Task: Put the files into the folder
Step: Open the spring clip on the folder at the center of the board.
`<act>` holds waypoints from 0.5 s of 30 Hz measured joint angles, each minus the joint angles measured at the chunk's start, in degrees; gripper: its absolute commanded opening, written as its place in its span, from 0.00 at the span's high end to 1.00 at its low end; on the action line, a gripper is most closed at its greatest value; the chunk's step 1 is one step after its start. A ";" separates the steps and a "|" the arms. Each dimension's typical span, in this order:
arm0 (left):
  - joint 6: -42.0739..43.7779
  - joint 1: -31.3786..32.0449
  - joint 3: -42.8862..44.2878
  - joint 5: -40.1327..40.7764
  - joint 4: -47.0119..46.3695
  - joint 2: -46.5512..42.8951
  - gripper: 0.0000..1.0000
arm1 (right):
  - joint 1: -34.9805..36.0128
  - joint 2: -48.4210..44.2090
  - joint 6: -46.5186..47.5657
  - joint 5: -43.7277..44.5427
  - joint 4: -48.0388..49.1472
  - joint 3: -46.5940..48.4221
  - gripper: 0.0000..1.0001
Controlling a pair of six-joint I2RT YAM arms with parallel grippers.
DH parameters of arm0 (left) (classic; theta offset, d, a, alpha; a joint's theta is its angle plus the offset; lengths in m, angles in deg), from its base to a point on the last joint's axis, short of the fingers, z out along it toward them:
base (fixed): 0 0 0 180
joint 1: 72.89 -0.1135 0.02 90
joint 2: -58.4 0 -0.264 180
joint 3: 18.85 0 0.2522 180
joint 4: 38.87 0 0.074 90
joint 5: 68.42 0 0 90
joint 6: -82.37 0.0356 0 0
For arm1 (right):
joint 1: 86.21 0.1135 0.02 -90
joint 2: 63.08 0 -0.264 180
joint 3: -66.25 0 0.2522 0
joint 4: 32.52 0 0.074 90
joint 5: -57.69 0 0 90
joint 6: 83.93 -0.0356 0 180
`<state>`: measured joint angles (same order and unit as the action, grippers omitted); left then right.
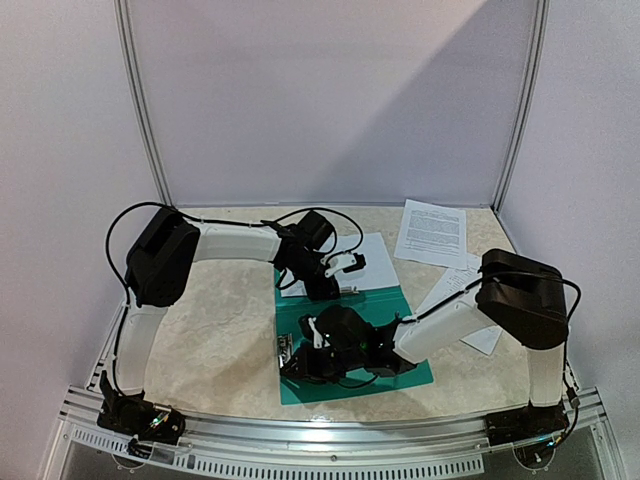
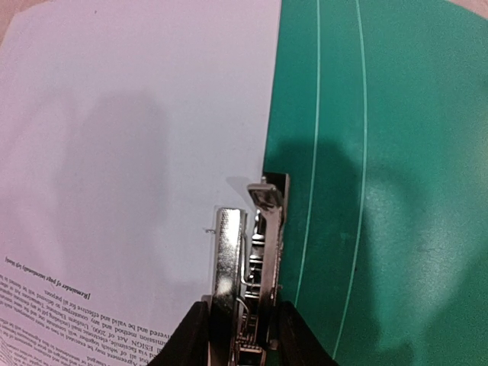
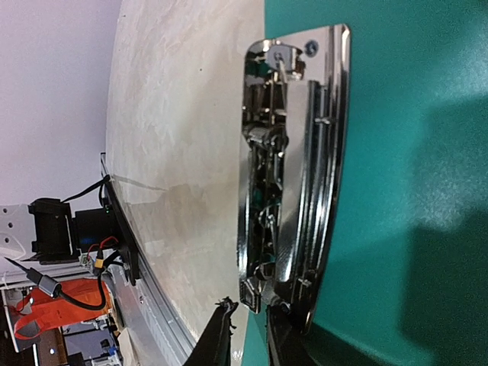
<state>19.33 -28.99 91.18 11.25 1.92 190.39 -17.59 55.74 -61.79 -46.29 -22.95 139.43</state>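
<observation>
My left jaws pinch a metal clip (image 2: 267,229) where a printed sheet (image 2: 130,152) meets the open teal folder (image 2: 396,152). My right jaws straddle a second clip's (image 3: 293,168) end at the folder's edge, beside the bare surface (image 3: 175,114) — gripping or not, I cannot tell. Loose sheets (image 1: 432,232) lie far right.

Open teal folder (image 1: 390,305), printed sheet (image 1: 378,262) seemingly lying on it.
</observation>
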 measured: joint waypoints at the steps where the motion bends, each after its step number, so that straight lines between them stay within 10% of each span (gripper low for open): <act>1: 0.00 0.00 0.00 0.00 0.00 0.00 0.68 | -0.13 0.00 -0.33 0.17 -0.15 -0.02 0.84; 15: 0.02 -0.04 0.11 0.00 -0.37 0.13 0.68 | -0.52 -0.28 1.79 7.06 -14.08 8.39 0.93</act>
<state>19.36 -29.04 91.29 11.25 1.55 190.52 -18.12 55.46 -59.99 -39.23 -37.03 147.82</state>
